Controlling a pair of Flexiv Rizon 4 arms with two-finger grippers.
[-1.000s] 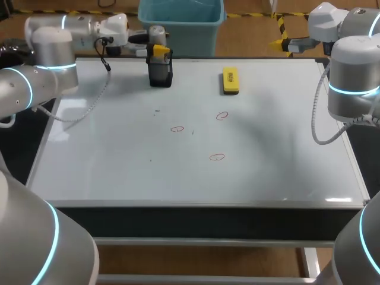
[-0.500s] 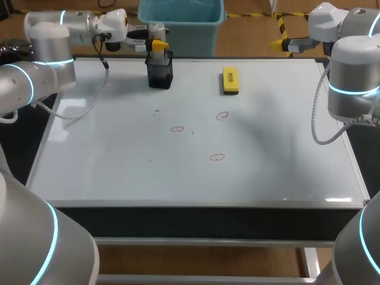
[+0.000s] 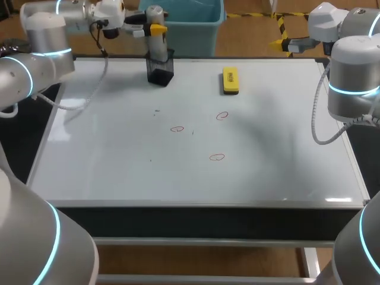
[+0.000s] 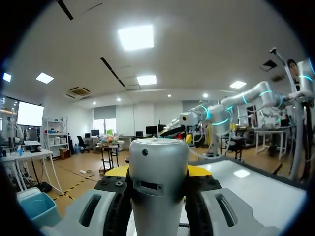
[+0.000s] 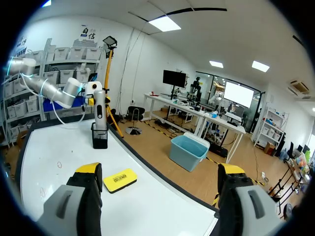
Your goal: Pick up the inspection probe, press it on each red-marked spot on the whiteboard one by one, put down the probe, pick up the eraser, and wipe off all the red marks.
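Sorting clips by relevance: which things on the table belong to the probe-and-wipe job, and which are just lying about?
Job:
- inspection probe, held in the left gripper
- yellow eraser
- three red marks
- whiteboard

Just there:
- black holder, the probe's stand
- small dark specks on the board
- right gripper, open, off at the table's edge

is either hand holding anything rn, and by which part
The left hand grips the inspection probe by its upper silver body, just below the top; its lower end is in the black holder. The right hand is open and empty.
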